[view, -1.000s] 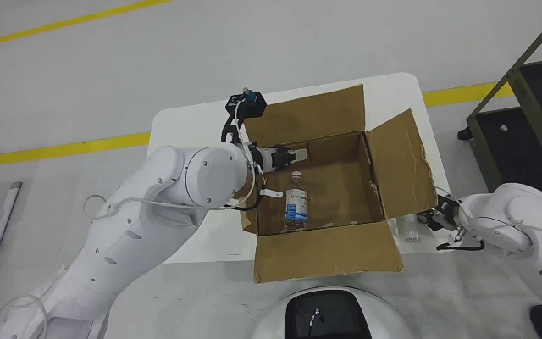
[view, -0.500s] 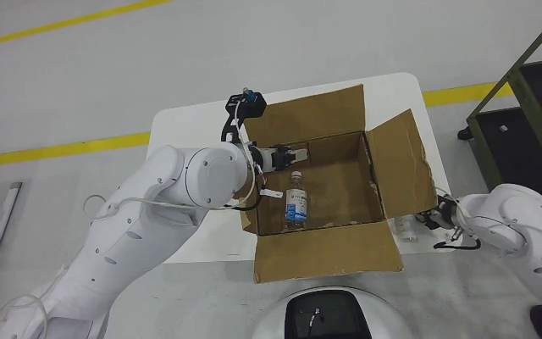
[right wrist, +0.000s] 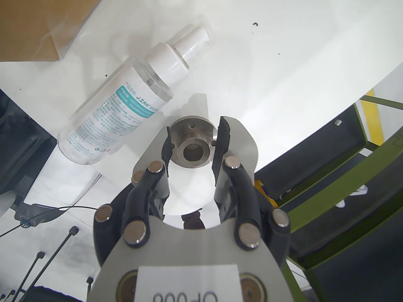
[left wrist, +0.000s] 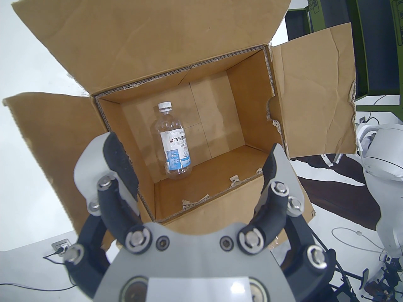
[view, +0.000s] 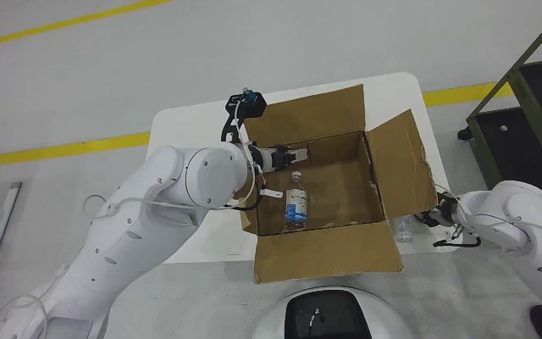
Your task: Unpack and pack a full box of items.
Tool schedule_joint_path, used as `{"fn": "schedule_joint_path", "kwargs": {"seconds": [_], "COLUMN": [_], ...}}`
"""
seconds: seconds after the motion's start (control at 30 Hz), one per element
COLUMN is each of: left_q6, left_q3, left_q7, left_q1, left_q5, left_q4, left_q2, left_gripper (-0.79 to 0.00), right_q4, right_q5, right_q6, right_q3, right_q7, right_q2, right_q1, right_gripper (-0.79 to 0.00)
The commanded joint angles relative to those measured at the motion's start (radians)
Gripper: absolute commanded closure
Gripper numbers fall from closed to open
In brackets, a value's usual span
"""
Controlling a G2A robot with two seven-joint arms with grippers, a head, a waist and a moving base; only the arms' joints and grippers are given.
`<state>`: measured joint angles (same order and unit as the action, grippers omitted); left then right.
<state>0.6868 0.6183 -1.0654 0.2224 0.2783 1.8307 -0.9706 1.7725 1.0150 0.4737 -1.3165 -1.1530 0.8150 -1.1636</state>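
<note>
Left gripper [left wrist: 193, 146], spread wide, hangs over the box [left wrist: 176, 32] with one bottle [view: 295, 203] lying below it, while the right gripper [right wrist: 193, 133] is part open around a metal ring [right wrist: 192, 150] beside a spray bottle [right wrist: 126, 108] on the table [right wrist: 283, 32], so unpacking looks nearly done, repacking unstarted.

- You have a white table [view: 195, 119] with rounded far corners under the work.
- The grey floor [view: 254, 42] around it carries a yellow line [view: 68, 148] that passes behind the table, and a second yellow line [view: 76, 21] lies farther off.
- A green metal rack [view: 508, 119] stands on the floor, just off the table's right end.
- Thin black cables [right wrist: 56, 250] trail over the floor below the table's edge, near that rack.
</note>
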Motion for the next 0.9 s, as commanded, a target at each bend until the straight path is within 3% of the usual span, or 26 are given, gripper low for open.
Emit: {"fn": "schedule_joint_path", "kwargs": {"seconds": [0.0, 0.5, 0.63, 0.73, 0.77, 0.87], "left_q6": [0.0, 0.0, 0.0, 0.0, 0.0, 0.0], "left_q3": [0.0, 0.0, 0.0, 0.0, 0.0, 0.0], "left_q7": [0.0, 0.0, 0.0, 0.0, 0.0, 0.0], "left_q1": [0.0, 0.0, 0.0, 0.0, 0.0, 0.0], "left_q5": [0.0, 0.0, 0.0, 0.0, 0.0, 0.0], "left_q4": [0.0, 0.0, 0.0, 0.0, 0.0, 0.0], "left_q2": [0.0, 0.0, 0.0, 0.0, 0.0, 0.0], "left_gripper": [-0.785, -0.785, -0.785, -0.785, -0.785, -0.785], "right_q4": [-0.002, -0.031, -0.029, -0.034, -0.034, -0.029], "right_q5": [-0.001, 0.014, 0.015, 0.018, 0.019, 0.011], "right_q6": [0.003, 0.004, -0.003, -0.002, -0.003, -0.013], "right_q3": [-0.005, 0.021, 0.022, 0.026, 0.026, 0.016], "right_q7": [0.001, 0.011, 0.004, 0.006, 0.006, 0.006], "right_q2": [-0.001, 0.002, 0.002, 0.002, 0.002, 0.002], "right_q1": [-0.001, 0.003, 0.002, 0.005, 0.006, 0.008], "right_gripper": [-0.336, -0.314, -0.225, -0.086, 0.0, 0.0]}}
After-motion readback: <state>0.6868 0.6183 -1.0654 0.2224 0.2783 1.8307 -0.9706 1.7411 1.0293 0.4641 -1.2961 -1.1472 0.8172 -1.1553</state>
